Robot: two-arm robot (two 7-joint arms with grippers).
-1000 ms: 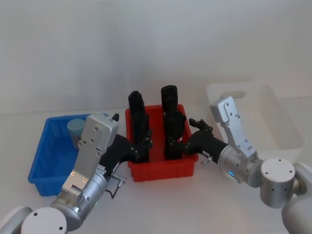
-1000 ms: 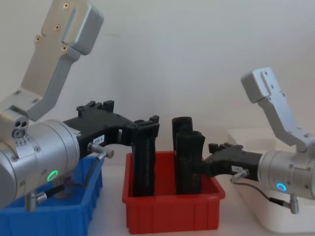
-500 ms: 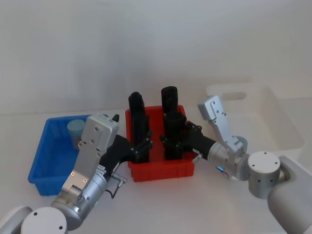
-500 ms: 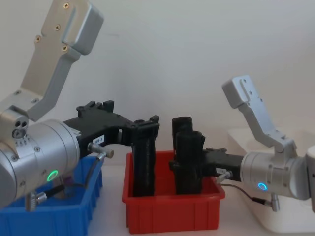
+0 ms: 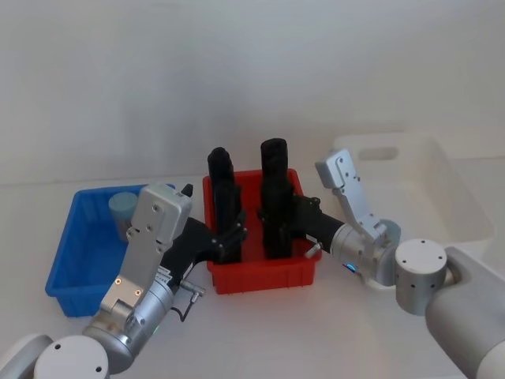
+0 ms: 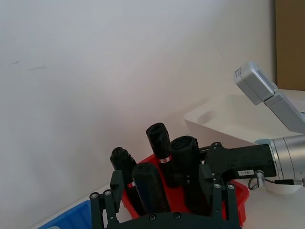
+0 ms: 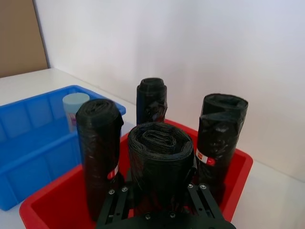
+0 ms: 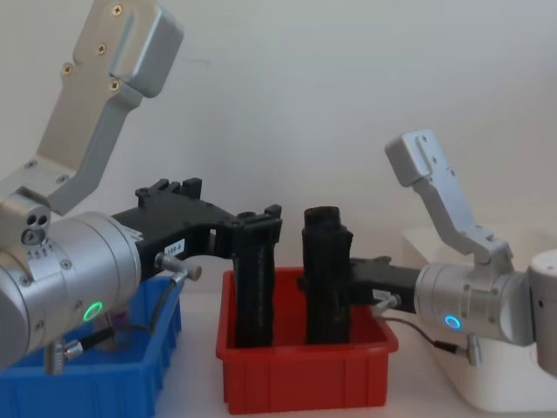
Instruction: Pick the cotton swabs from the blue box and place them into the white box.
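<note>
Four black rolls of crinkled, glossy film, each a fat upright cylinder with a small red-and-white label, stand in the red bin, a shallow smooth plastic tray with a rimmed edge. The right gripper, black and angular on a brushed silver arm, reaches into this bin from the white box's side; its fingers sit on either side of the front right roll and appear closed against it, the roll upright between them in the right wrist view. The left gripper comes in from the blue box's side and its black fingers flank the front left roll, fully open and not gripping it. The blue box, a shallow rectangular plastic bin with a rim, lies just beyond the left gripper's outer side, beside the red bin on the pale counter. In its far corner stands one jar of cotton swabs, a small clear cylinder with a pale blue-grey round lid, well apart from both grippers. The white box, a taller matte tub with rounded corners and moulded recesses, stands behind the right arm; a jar with a pale blue-grey lid can be made out in the part of its inside that shows.
</note>
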